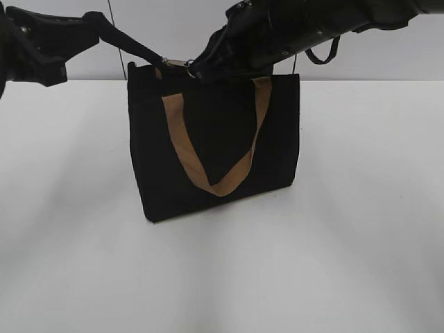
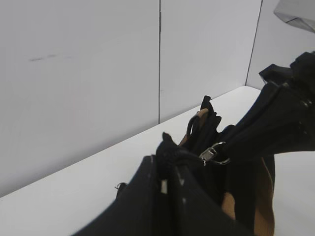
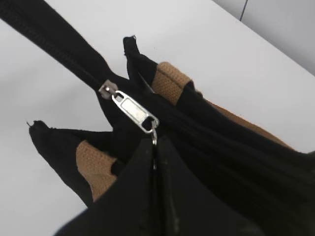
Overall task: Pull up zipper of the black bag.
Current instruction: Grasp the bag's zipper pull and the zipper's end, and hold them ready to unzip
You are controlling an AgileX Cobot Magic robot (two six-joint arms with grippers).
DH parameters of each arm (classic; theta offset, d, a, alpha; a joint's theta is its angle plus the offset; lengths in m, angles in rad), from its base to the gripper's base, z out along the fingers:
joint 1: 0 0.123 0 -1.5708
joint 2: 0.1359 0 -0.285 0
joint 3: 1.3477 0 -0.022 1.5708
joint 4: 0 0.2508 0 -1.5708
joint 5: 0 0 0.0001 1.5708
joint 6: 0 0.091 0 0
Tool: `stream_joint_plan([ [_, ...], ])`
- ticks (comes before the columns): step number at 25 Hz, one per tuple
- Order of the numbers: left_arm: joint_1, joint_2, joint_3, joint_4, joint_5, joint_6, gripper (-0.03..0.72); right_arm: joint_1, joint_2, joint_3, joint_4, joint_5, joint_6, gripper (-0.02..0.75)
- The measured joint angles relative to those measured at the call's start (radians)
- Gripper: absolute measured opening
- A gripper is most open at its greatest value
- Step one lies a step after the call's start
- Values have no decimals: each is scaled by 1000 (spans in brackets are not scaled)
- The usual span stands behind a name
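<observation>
The bag (image 1: 215, 149) stands upright on the white table (image 1: 361, 229). At the bag's top left corner, the right gripper (image 3: 153, 152) pinches the zipper (image 3: 133, 112) pull's ring; the left gripper (image 2: 170, 169) clamps the bag's taut end tab beside it.

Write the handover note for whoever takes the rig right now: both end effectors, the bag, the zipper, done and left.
Left end effector: shut on the black tail strip of the zipper, holding it taut up and to the left of the black bag.
Right end effector: shut on the ring of the silver pull tab.
Bag: upright on the white table, tan handles hanging down its front.
Zipper: slider sits at the bag's left top corner, at the tail end.
Done: both grips in place.
Left: how much track remains unclosed cannot be told; check before releasing.
</observation>
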Motion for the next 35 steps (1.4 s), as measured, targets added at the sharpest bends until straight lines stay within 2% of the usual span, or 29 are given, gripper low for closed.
stream_joint_plan([
  [16,8,-32,3,-41,85,0,22,-16,-1,0,-106,38,126,-15],
  [23,9,-32,3,-42,97,0,21,-18,-1,0,-245,33,260,-15],
  [29,9,-32,3,-42,119,0,21,-20,-1,0,-292,21,313,-15],
  [35,9,-32,3,-42,125,0,21,-91,-10,0,-307,21,371,-15],
])
